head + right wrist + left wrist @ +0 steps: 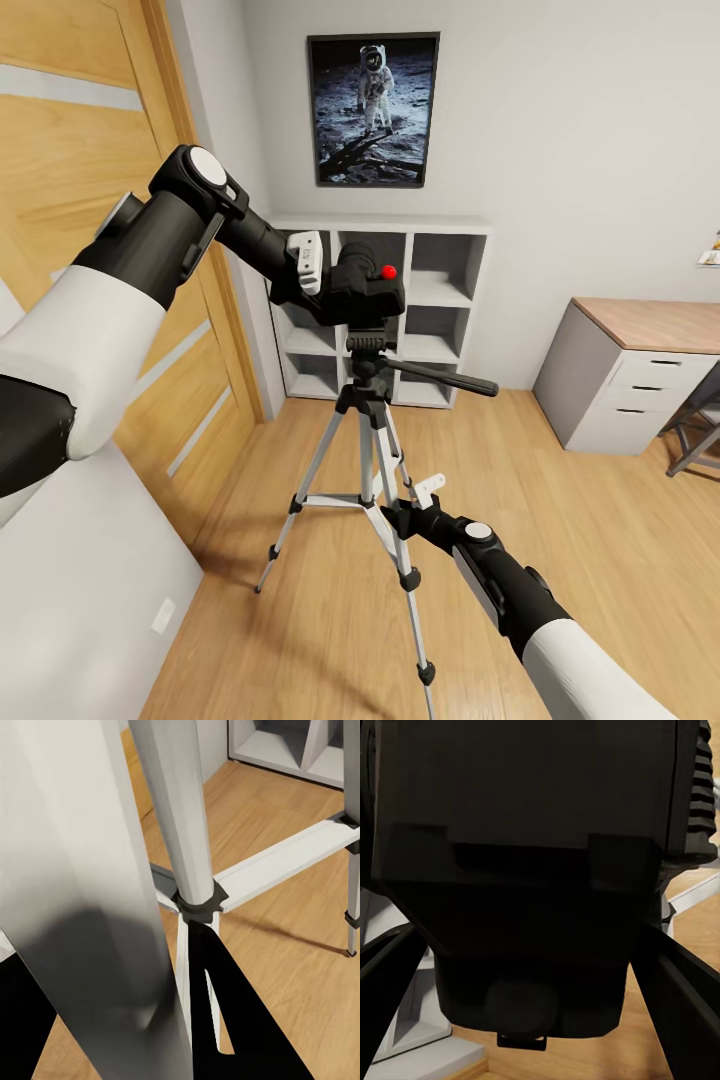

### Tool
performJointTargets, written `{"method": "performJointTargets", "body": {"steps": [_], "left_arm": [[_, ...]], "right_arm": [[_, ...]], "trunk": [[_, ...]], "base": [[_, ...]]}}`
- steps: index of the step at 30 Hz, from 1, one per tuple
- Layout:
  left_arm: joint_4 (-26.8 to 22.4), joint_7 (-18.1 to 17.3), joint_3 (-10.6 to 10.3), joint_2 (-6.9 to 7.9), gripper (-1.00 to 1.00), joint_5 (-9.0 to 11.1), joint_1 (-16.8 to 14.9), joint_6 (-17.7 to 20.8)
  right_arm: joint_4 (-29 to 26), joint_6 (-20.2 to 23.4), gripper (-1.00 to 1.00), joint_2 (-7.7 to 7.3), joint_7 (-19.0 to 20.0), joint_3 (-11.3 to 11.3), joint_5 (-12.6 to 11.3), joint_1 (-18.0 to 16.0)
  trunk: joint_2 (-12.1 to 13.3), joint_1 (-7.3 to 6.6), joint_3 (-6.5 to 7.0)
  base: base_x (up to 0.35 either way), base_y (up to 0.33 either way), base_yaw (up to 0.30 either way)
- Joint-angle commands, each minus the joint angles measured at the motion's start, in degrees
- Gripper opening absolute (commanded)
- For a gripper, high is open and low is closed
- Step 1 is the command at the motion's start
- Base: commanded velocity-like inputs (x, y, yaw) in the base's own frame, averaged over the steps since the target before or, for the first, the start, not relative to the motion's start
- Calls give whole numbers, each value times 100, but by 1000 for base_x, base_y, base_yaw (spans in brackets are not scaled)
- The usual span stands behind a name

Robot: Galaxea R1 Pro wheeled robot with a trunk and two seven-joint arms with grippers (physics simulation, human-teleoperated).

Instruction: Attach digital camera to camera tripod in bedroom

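Holding the camera in my left pincer over the tripod head, I am bracing a stiff, light leg with my right pincer, its grip unclear.

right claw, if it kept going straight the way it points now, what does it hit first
Most likely the camera tripod. The right claw sits right at one silver leg, which looms large and close in the right wrist view. Whether it already touches is unclear. Beyond lie the centre column and the wood floor.
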Motion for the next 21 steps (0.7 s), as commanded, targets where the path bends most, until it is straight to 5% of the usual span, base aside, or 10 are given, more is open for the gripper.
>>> {"method": "performJointTargets", "body": {"steps": [1,13,14,21], "left_arm": [[-5,-27,-23,4,-100,-12,-4,58],[22,-22,-42,-26,-100,-11,8,64],[27,-21,-42,-27,100,-11,8,64],[50,-19,-43,-34,100,-19,9,63]], "right_arm": [[4,38,-100,0,-2,9,198,-3],[2,38,-100,-1,-2,9,198,-3],[1,38,-100,-1,-2,9,198,-3],[2,38,-100,-1,-2,9,198,-3]], "trunk": [[-10,4,-13],[-10,4,-13],[-10,4,-13],[-10,4,-13]], "base": [[0,0,0],[0,0,0],[0,0,0],[0,0,0]]}}
